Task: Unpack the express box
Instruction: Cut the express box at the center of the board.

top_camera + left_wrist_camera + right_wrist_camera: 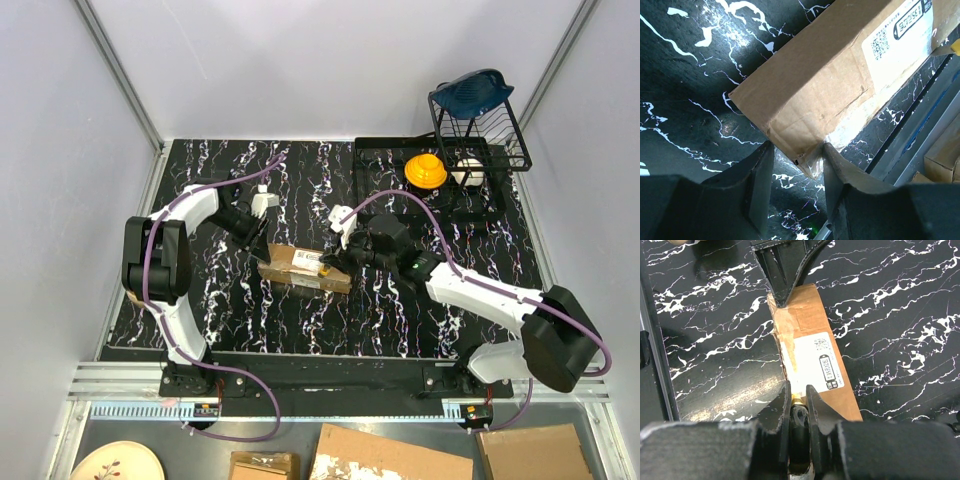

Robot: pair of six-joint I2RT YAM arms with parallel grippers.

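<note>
The express box (303, 267) lies flat mid-table, brown, with clear tape and a white label (817, 362). My left gripper (256, 248) is at its left end. In the left wrist view its fingertips (766, 150) pinch the taped lower corner of the express box (840, 75), one pad on each side. My right gripper (798, 390) hovers over the box's right end, shut on the black-and-yellow utility knife (800, 427). The knife's tip points at the taped seam beside the label. In the top view the right gripper (337, 262) sits over the box's right part.
A black wire dish rack (480, 130) stands at the back right with a blue item (472, 90) on top, and a yellow object (425, 170) and a white one (466, 172) beside it. Torn cardboard pieces (390, 460) and a plate (115, 462) lie below the table's near rail.
</note>
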